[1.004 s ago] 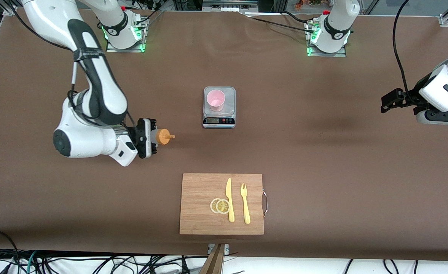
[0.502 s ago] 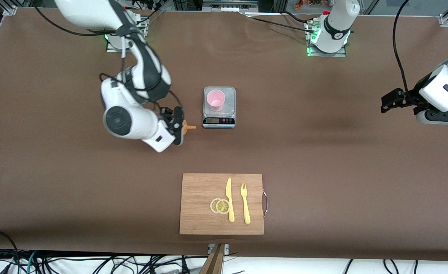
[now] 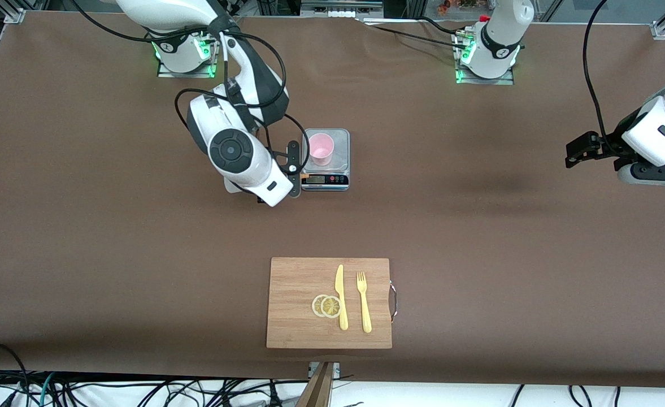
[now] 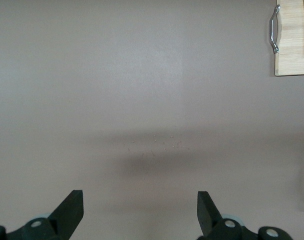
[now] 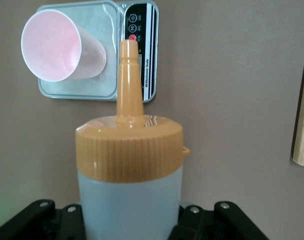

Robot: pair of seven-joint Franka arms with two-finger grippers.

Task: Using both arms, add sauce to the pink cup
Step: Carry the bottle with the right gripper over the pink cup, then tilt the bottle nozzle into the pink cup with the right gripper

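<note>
1. The right gripper [image 3: 294, 169] is clamped on the sauce [image 5: 129, 185], holding it up beside the scale [image 3: 340, 164] at the scale's right-arm end.
2. The orange nozzle [image 5: 128, 75] points toward the scale's display edge; in the front view only a sliver of orange shows past the gripper.
3. The cup [image 3: 320, 148] stands upright on the scale's platform, apart from the nozzle.
4. The left gripper [image 3: 575, 151] waits at the left arm's end of the table, fingers [image 4: 70, 210] spread wide and empty.
5. A board [image 3: 292, 294] with a knife [image 3: 340, 297], a fork [image 3: 363, 302] and lemon slices [image 3: 326, 306] lies nearer the camera than the scale.
</note>
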